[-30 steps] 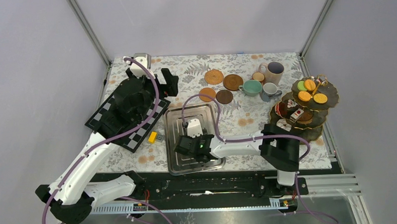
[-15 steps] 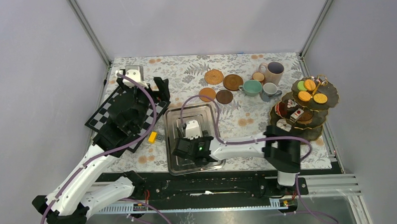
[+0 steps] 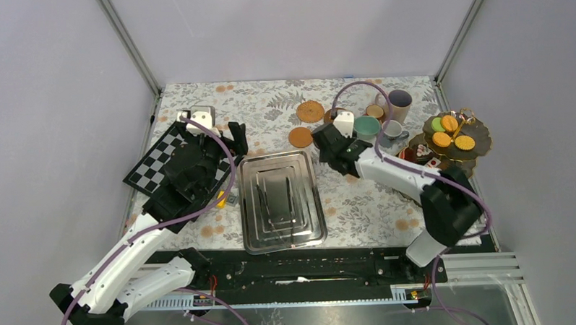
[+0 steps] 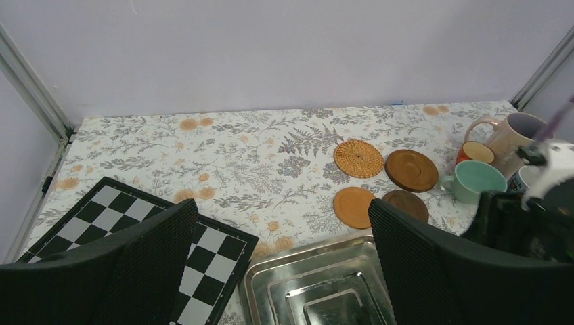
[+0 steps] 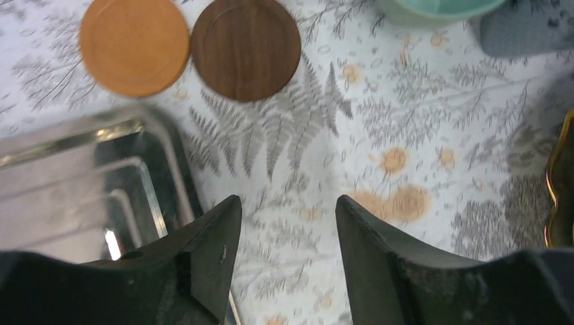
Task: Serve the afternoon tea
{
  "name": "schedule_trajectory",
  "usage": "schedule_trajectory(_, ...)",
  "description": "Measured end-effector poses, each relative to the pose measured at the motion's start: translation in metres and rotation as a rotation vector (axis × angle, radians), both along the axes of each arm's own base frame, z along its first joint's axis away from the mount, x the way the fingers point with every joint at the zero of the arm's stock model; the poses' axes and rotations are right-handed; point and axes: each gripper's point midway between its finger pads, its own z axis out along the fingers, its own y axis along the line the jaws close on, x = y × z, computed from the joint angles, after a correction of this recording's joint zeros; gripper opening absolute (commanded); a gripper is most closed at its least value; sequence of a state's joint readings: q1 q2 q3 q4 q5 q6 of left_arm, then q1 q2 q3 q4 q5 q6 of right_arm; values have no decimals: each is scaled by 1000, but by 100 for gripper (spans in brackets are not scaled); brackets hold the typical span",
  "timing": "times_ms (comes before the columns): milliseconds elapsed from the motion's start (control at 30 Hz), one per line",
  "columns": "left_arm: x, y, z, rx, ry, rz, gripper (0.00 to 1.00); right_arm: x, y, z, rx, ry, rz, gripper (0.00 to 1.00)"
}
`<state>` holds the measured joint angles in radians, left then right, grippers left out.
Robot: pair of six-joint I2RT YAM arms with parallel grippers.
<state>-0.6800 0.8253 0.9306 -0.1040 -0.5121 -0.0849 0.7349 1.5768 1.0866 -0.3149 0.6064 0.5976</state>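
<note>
Four coasters lie at the back: woven [image 4: 359,158], brown [image 4: 411,169], orange [image 5: 133,45] and dark [image 5: 246,47]. The beige mug [image 3: 397,101], teal mug [image 3: 367,126], grey mug [image 3: 394,130] and small orange mug [image 3: 374,110] stand beside them. The dark three-tier stand [image 3: 480,154] holds orange biscuits [image 3: 441,139] and cake slices [image 3: 423,152]. My right gripper [image 3: 326,148] [image 5: 288,203] is open and empty above the tablecloth, just short of the dark coaster. My left gripper [image 3: 219,136] [image 4: 282,210] is wide open and empty over the chessboard's right edge.
The steel tray [image 3: 284,238] lies in the middle near the front. The chessboard [image 3: 151,167] lies at the left under my left arm. The cell's walls and corner posts close in the back and sides. My right arm [image 4: 535,217] reaches across in front of the mugs.
My right gripper has swung off the tray to the back right, beside the coasters and mugs. My left gripper has shifted slightly over the chessboard and stayed open.
</note>
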Motion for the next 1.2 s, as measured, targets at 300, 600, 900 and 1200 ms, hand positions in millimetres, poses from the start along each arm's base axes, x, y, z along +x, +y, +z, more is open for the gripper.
schedule_trajectory(300, 1, -1, -8, 11, 4, -3, 99, 88, 3, -52, -115, 98, -3, 33)
schedule_trajectory(600, 1, -3, -6, 8, 0, -12, 99, 113, -11, -85, -152, 173, -8, 23)
schedule_trajectory(900, 1, -5, -6, 8, 0, -20, 99, 114, -13, -93, -175, 205, 42, 23)
schedule_trajectory(1200, 0, -7, -6, 7, 0, -35, 99, 104, -27, -94, -227, 240, 8, 25)
